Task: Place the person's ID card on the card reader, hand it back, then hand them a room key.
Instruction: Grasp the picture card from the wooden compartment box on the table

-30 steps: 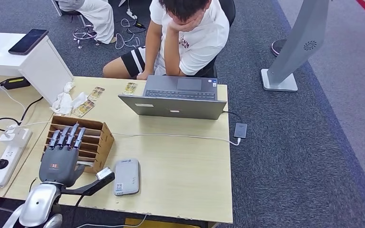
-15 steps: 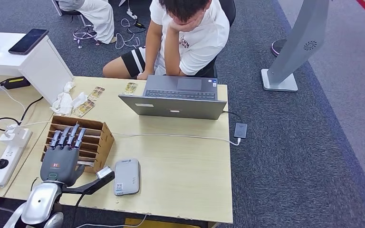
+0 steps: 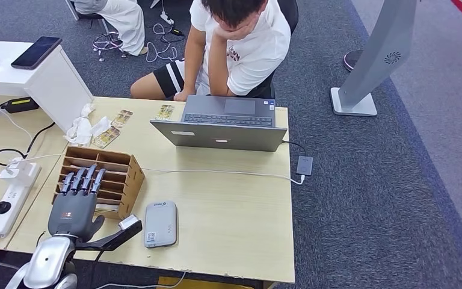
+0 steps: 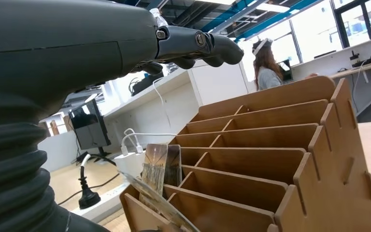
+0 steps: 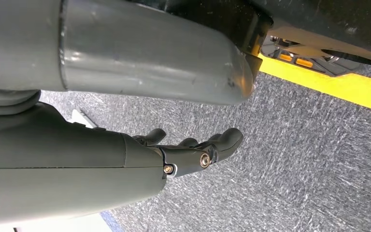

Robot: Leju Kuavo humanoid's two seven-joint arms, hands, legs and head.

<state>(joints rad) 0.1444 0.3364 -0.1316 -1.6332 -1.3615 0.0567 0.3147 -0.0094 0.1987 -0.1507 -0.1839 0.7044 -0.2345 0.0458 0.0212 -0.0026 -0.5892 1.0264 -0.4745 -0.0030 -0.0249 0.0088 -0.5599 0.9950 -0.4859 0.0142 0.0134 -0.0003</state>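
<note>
The grey card reader [image 3: 160, 224] lies flat near the desk's front edge. Just left of it stands a wooden slotted organizer [image 3: 126, 174], and two cards [image 4: 160, 166] stand in one of its slots. My left hand [image 3: 75, 205] hovers flat over the organizer's near end, fingers straight and apart, thumb reaching toward the reader, nothing held. A patterned card [image 3: 164, 112] lies by the laptop in front of the seated person [image 3: 240, 42]; two more cards [image 3: 113, 127] lie further left. My right hand [image 5: 174, 154] hangs over carpet, fingers loosely curved and empty.
An open laptop [image 3: 222, 123] stands at the desk's far side with a white cable running across the desk. A power strip [image 3: 9, 198] and cords lie at the left. A white box [image 3: 54, 78] carries a phone [image 3: 36, 52].
My left hand has drawn back a little toward the desk's near edge, so its fingertips cover less of the organizer. Everything else is as before.
</note>
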